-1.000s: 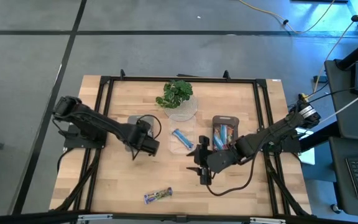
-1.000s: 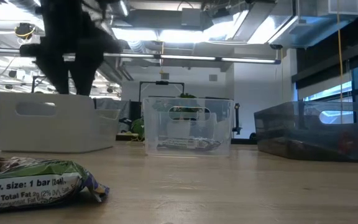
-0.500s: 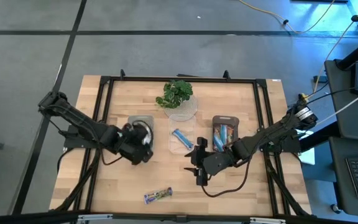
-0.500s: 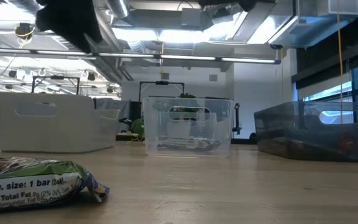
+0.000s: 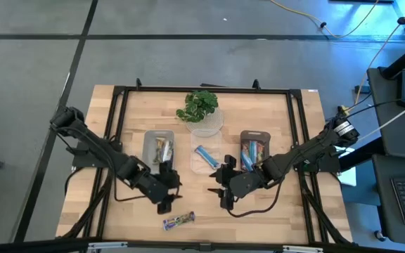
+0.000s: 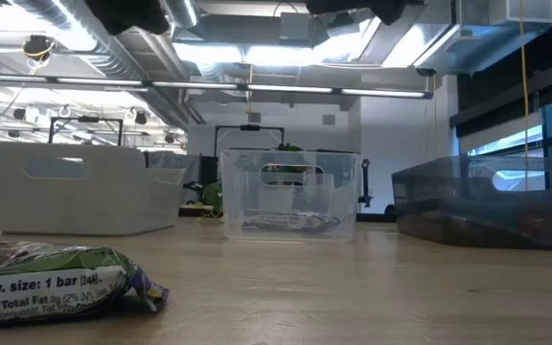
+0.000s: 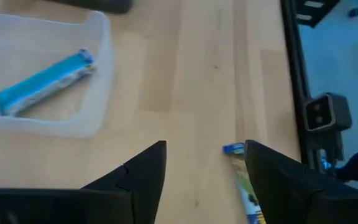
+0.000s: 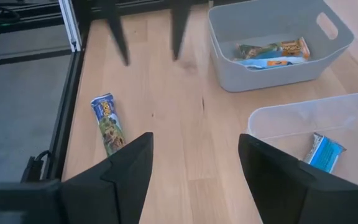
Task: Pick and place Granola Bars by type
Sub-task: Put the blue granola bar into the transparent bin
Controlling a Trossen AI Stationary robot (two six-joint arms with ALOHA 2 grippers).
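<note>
High view: left tool (open) above bar.

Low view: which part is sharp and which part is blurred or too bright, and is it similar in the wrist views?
Low view: the near granola bar fills the corner large and soft-edged; ceiling lights glare bright. Left wrist view: the left gripper fingers are dark and blurred, the blue bar slightly soft. Right wrist view: the gray bin looks clear.

left gripper | moved from white bin toward loose bar
</note>
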